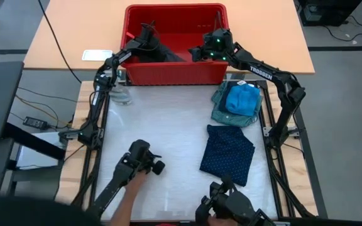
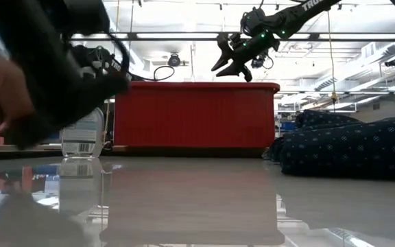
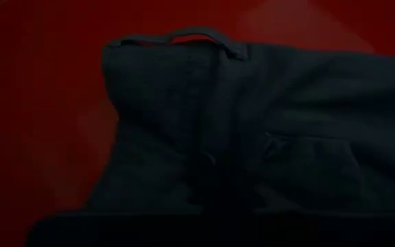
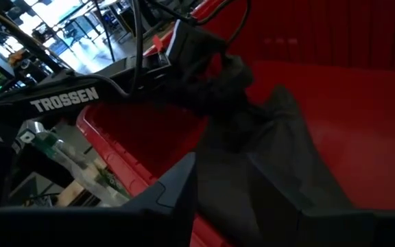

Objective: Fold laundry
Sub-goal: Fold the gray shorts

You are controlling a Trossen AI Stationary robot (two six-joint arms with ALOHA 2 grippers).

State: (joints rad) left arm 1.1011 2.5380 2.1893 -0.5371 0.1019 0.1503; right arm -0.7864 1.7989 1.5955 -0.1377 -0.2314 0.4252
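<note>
Grabbing the next piece out of the red bin [image 1: 175, 75] at the far edge of the desk [image 1: 168, 125]. My left hand [image 1: 148, 36] is down inside the bin w/ fingers pressed together on the charcoal-grey garment [image 3: 252, 137]. The right wrist view shows cloth bunched up under it, so I'd say it's pinching fabric. My right hand [image 1: 201, 53] hangs over the bin's right half, fingers partly spread, nothing in them afaict.

Tip for this step imo: lift the left straight up and slow so the cloth clears the bin wall, then get the right onto a second corner before dragging it over the open middle of the desk.

Already done: bright blue piece [image 1: 242, 99] on the grey-green shirt [image 1: 222, 113] near the far right corner, navy dotted piece [image 1: 228, 154] folded just nearer along the right side.
</note>
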